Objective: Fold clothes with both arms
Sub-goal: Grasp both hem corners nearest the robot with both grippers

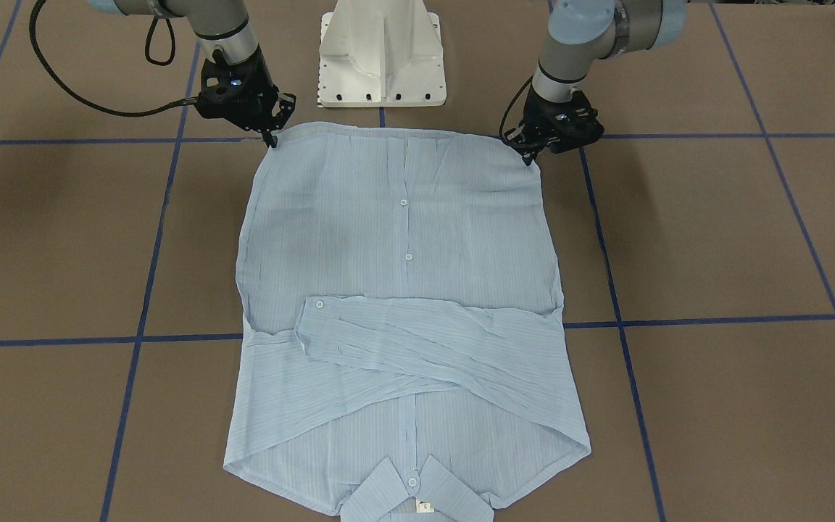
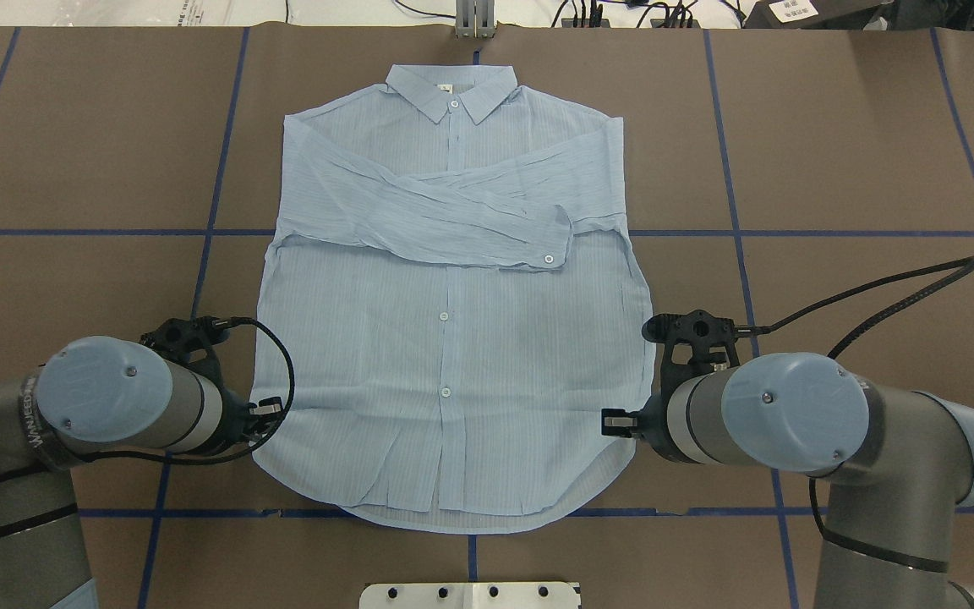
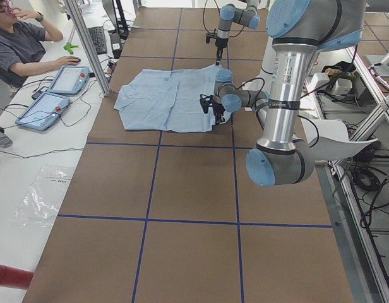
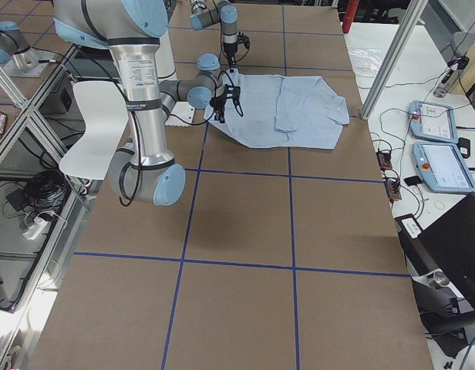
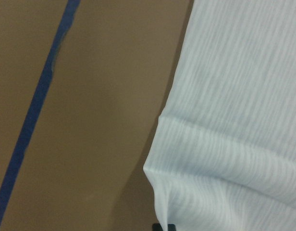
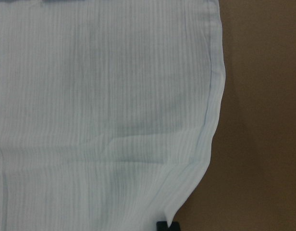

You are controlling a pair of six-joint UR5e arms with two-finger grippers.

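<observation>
Brown table [image 1: 715, 239] crossed by blue tape lines [image 1: 722, 319] fills the front-facing view. The shirt [image 1: 403, 239] lies flat in the middle, buttons up. Its collar [image 1: 414, 493] is on the side away from the robot, and both sleeves [image 1: 425, 341] are folded across the chest. The hem runs just in front of the white pedestal base [image 1: 381, 58]. The right gripper [image 1: 271, 139] pinches one hem corner and the left gripper [image 1: 532, 158] the other, each with its jaws closed on the cloth. Bare table spreads wide on both sides of the shirt.

From overhead, the left arm [image 2: 106, 397] and right arm [image 2: 791, 414] come in low beside the hem, and their wrists partly hide the grippers. The shirt's side edges curve outward between hem and sleeves. The collar lies close to the table's far edge.

The left side view shows the near, left arm bent down to the shirt's near corner. Much open table lies toward the camera, and an operator [image 3: 17, 44] sits past the long edge. The right side view shows the right arm at the other corner, again with bare table nearer the camera.

In the left wrist view the hem corner rises in a fold to a black fingertip [image 5: 162, 226], with brown table beside it. In the right wrist view the rounded hem corner runs to a fingertip [image 6: 165, 225] in the same way.
</observation>
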